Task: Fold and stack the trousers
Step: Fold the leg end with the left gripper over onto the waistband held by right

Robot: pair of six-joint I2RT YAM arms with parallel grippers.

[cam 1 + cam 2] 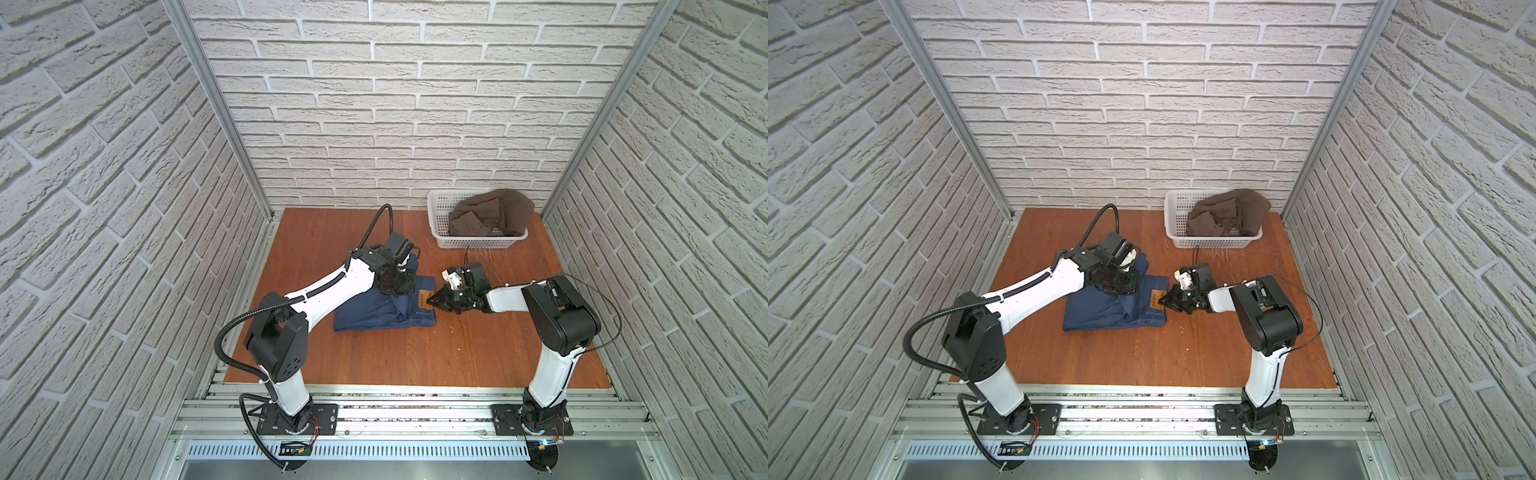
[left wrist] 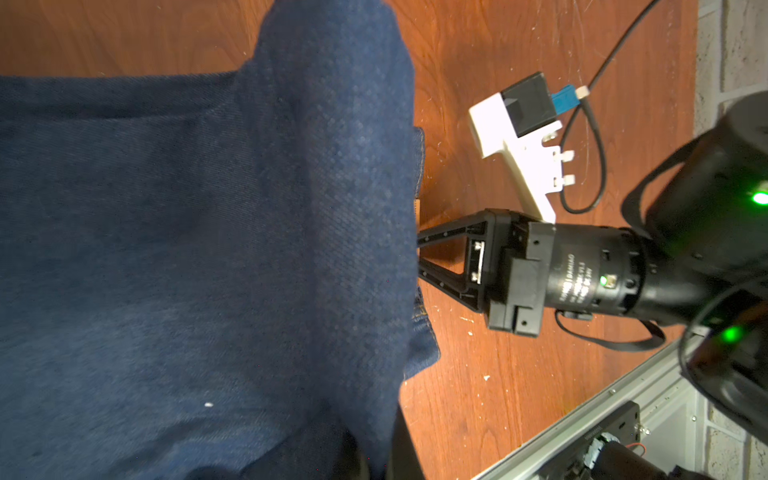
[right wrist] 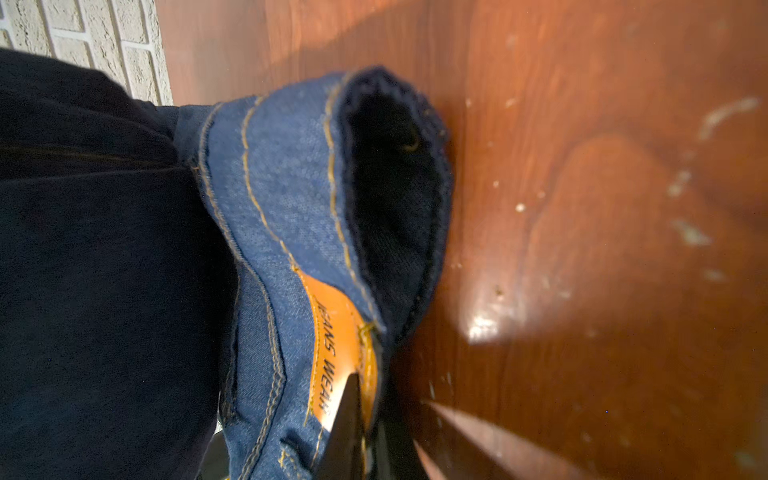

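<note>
The trousers (image 1: 374,311) (image 1: 1104,311) lie folded in a dark blue denim bundle mid-table. Their waistband, with its tan patch (image 1: 423,298) (image 3: 336,332), faces right. My left gripper (image 1: 399,289) (image 1: 1121,286) points down onto the right part of the bundle. In the left wrist view a ridge of denim (image 2: 332,208) rises to its jaws and hides them, so it is shut on the cloth. My right gripper (image 1: 430,300) (image 1: 1163,300) (image 2: 419,257) reaches in from the right, shut on the waistband, with one dark finger (image 3: 349,428) lying across the patch.
A white plastic basket (image 1: 436,199) (image 1: 1173,199) at the back right holds a crumpled brown garment (image 1: 494,216). Brick-pattern walls close in three sides. A metal rail (image 1: 415,399) runs along the front of the wooden table (image 1: 457,353).
</note>
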